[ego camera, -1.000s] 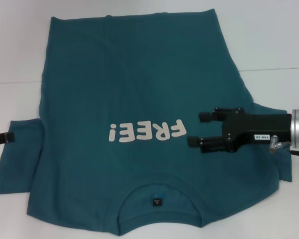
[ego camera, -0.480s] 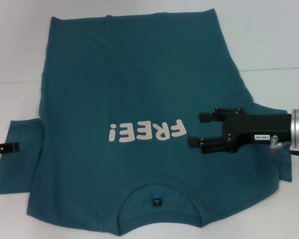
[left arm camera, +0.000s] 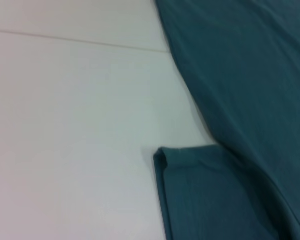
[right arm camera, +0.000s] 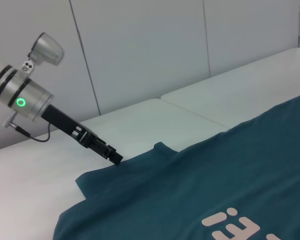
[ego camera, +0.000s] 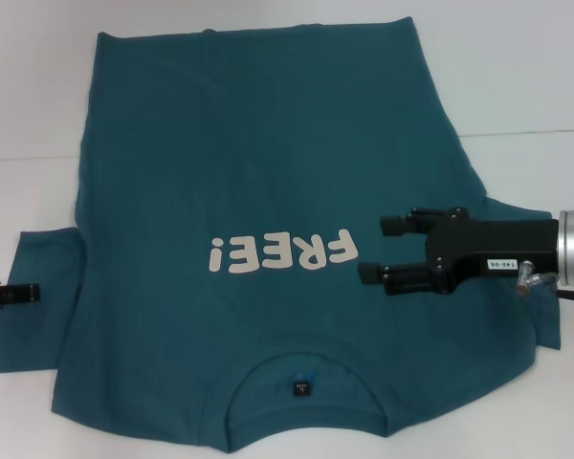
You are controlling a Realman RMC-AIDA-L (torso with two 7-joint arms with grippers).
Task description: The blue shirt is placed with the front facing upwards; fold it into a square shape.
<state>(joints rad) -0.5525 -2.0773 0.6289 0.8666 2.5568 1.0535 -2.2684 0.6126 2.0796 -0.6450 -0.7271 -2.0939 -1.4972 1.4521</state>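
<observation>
Lying flat on the table (ego camera: 536,67), front up, the shirt (ego camera: 258,163) is unfolded — sleeve fold is the step in hand. Right gripper (ego camera: 381,249) hovers spread over the chest; left gripper (ego camera: 31,293) meets the left sleeve (ego camera: 38,306), its state unclear — next it must pinch that edge.

Blue shirt (left arm camera: 240,75) body lies on white counter (left arm camera: 70,125). Sleeve edge juts out beside it, hem slightly curled.

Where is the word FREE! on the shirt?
In the head view the white "FREE!" lettering sits in the middle of the blue shirt, upside down, above the neck opening and just left of the right end effector, which is open.
</observation>
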